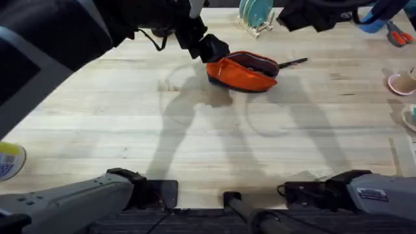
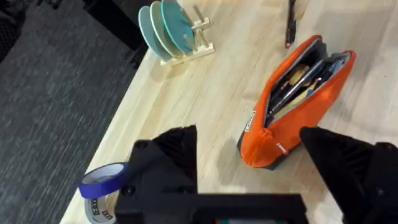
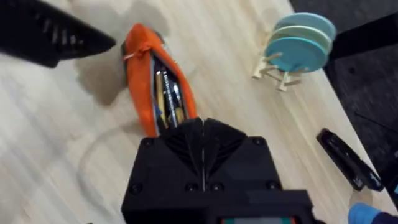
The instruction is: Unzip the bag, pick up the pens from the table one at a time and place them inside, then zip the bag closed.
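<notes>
The orange bag lies unzipped on the table, far of centre. Its mouth gapes in the left wrist view, where the bag shows slim dark, silvery and yellowish things inside. A black pen rests on the wood just past the bag's right end; the same pen lies beyond the bag. My left gripper is open, its fingers wide on either side of the bag's left end. My right gripper hangs shut beyond the bag and to its right, near the table's far edge.
A rack of teal plates stands at the far edge behind the bag. A blue tape roll sits near the table's left side. Scissors and small cups occupy the far right. A black oblong object lies near the edge.
</notes>
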Action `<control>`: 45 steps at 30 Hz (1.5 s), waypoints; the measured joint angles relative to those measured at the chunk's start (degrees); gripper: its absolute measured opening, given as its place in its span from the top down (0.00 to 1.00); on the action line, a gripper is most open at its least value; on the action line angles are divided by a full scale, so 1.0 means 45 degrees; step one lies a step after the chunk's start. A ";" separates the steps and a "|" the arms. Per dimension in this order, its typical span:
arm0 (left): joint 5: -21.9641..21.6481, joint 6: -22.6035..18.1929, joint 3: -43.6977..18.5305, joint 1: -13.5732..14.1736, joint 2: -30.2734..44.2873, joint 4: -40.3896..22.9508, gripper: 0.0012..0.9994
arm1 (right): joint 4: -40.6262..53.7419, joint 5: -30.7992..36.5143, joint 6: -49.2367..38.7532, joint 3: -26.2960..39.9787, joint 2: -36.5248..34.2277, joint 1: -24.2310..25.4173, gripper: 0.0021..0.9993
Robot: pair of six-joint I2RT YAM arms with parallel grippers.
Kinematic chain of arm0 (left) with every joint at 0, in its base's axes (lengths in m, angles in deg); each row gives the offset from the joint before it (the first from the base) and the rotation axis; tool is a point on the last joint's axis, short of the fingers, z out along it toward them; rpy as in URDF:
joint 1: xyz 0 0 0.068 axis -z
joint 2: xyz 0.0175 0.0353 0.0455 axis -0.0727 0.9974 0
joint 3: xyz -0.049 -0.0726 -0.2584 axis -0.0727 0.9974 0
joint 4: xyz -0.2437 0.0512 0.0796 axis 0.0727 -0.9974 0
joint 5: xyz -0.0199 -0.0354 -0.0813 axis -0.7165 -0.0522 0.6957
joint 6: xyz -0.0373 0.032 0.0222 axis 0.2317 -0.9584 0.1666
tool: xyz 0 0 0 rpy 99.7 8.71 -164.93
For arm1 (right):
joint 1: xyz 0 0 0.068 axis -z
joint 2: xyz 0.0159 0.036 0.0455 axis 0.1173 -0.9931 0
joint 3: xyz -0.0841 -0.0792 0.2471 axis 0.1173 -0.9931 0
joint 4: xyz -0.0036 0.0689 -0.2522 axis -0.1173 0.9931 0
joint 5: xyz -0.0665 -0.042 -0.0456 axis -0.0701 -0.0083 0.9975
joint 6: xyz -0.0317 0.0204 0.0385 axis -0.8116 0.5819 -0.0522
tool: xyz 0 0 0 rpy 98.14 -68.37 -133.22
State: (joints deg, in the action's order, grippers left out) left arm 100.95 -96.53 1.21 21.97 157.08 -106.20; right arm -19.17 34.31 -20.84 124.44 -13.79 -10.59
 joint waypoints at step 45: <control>0.0000 0.0000 0.0000 0.0000 0.0000 0.0000 0.01 | 0.0397 0.4250 1.6613 -0.0005 0.0021 0.1779 0.00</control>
State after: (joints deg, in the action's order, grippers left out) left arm 100.95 -96.53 1.21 21.97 157.08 -106.20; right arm -17.38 53.43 53.92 124.42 -13.70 -2.58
